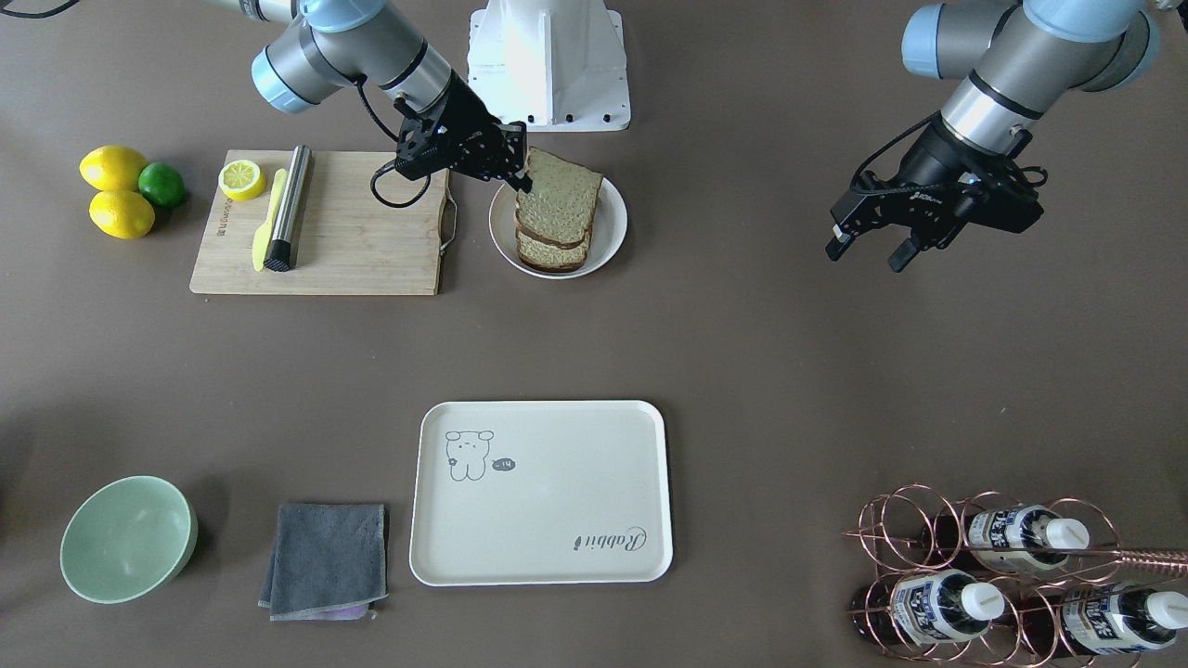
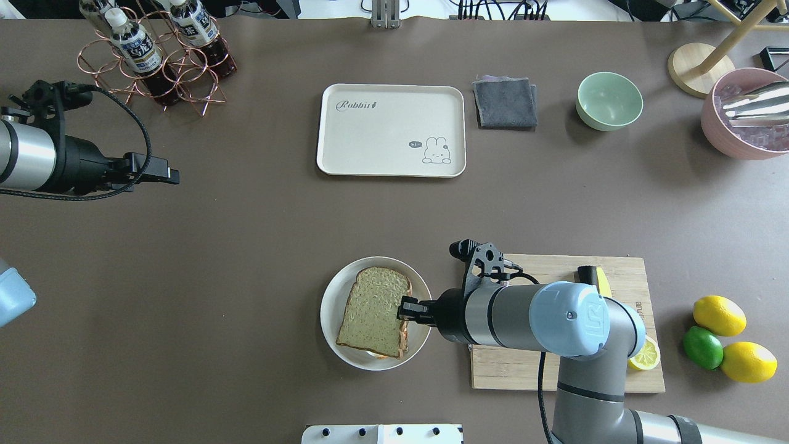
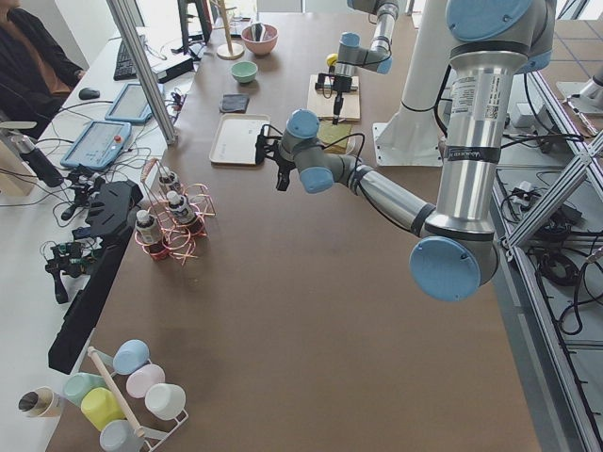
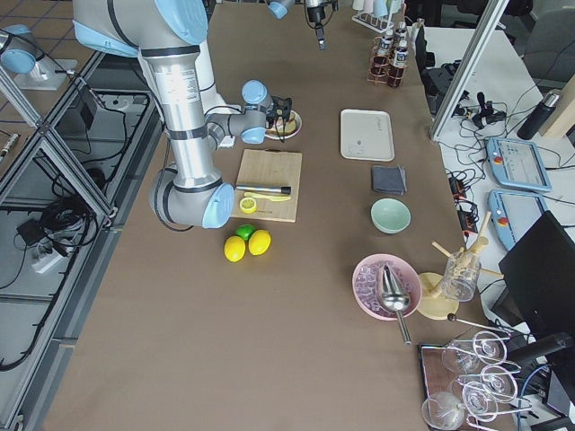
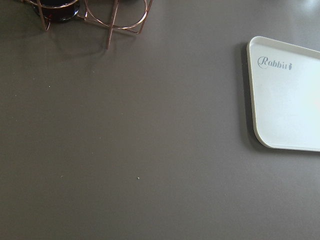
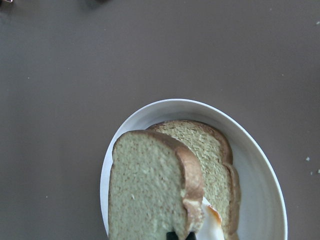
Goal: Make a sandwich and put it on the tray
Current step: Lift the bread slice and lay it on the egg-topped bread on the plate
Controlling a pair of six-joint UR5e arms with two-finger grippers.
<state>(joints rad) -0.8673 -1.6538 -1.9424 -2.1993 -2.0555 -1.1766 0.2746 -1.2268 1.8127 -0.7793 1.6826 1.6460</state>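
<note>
At the left, the left tool (image 1: 871, 251) hangs above the tabletop (image 2: 246, 246) with its 2 fingers apart and nothing between them, the tray (image 2: 345, 148) lies at the far middle, and nearer the robot the sandwich (image 2: 373, 308) sits on a white plate (image 2: 327, 308), its top slice tilted up and pinched by the right tool (image 2: 404, 308).

1. Big brown table (image 2: 246, 240) fills every view, matte and long, its surface plain from end to end
2. Light is soft and even with only faint shadows, and there's a paler sheen at the table's far end in the left-side view
3. A silver metal post (image 3: 141, 71) rises at the table's edge, with a white side desk (image 3: 24, 202) just beyond it
4. On the other long side, slanted metal struts (image 4: 56, 136) stand over a grey floor (image 4: 45, 359), with loose black cables (image 3: 565, 268) lying there
5. Reddish tiles (image 4: 27, 13) show in the far corner
</note>
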